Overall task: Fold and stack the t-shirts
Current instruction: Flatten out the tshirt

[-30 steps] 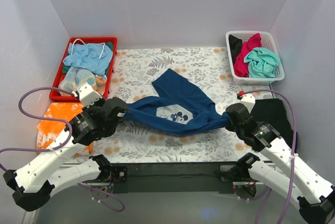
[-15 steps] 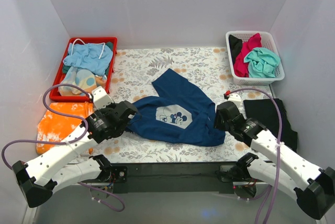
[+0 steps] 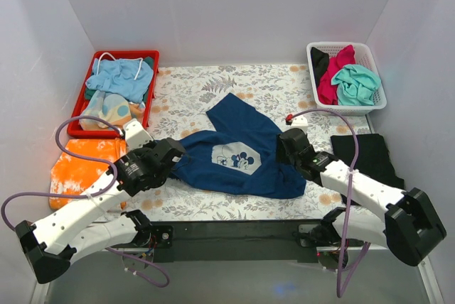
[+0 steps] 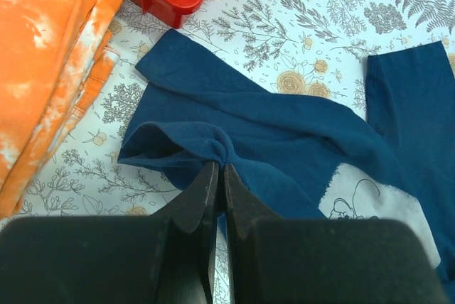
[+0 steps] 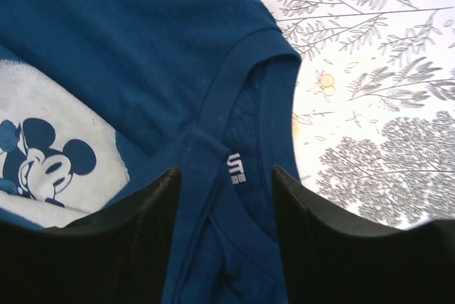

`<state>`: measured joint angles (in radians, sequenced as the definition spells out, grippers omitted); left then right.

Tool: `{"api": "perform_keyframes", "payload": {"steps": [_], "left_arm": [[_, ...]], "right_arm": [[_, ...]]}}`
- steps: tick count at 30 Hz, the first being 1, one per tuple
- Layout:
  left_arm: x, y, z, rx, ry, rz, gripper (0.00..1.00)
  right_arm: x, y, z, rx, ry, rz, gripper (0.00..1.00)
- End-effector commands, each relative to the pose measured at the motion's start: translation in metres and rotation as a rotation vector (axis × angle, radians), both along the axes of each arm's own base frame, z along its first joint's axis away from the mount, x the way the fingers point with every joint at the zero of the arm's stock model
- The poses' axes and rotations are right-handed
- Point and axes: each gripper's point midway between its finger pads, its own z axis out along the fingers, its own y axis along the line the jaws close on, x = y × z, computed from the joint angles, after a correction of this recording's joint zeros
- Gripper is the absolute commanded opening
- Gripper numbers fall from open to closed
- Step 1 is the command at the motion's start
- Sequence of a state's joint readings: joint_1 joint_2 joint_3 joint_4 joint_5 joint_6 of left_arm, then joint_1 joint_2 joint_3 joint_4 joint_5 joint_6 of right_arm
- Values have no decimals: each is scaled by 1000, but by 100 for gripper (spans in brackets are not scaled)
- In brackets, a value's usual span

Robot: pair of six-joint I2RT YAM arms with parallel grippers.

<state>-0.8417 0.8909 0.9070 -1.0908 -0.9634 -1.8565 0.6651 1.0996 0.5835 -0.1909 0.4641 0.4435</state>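
Observation:
The navy-blue t-shirt [image 3: 245, 149] with a pale cartoon-mouse print [image 3: 234, 158] lies crumpled in the middle of the floral mat. My left gripper [image 3: 173, 152] is shut on a bunched fold at its left edge [image 4: 220, 149]. My right gripper [image 3: 284, 145] is open over the shirt's collar [image 5: 249, 105], its fingers [image 5: 160, 197] either side of the neck label [image 5: 237, 167]. A black t-shirt [image 3: 370, 158] lies flat at the right. Magenta [image 3: 330, 80] and teal [image 3: 357, 82] shirts sit in the white basket [image 3: 373, 105].
A red tray [image 3: 146, 109] at the back left holds light-blue and mixed cloths. A folded orange cloth [image 3: 78, 165] lies at the left, also in the left wrist view [image 4: 43, 69]. White walls enclose the mat on three sides.
The right gripper let go of the shirt and moved left and back over the collar. The shirt went from stretched to slack. The left gripper moved right, still holding.

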Motion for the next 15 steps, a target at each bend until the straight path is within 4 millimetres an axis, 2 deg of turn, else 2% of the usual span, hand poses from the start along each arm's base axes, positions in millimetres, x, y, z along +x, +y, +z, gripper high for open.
{"api": "perform_keyframes", "payload": {"steps": [1,3,4,5,15], "left_arm": [[-2,3,3,-22,-26,9,0],[-3,4,3,-18,-25,12,0],[-3,5,3,-17,-24,12,0],[-4,6,4,-20,-26,16,0],[-5,8,4,-18,-26,23,0]], "right_arm": [[21,15,2,44,-53,31,53],[26,17,-2,49,-41,30,43],[28,17,-3,49,-37,23,41],[30,15,-8,45,-16,17,41],[37,21,-16,58,23,53,41]]}}
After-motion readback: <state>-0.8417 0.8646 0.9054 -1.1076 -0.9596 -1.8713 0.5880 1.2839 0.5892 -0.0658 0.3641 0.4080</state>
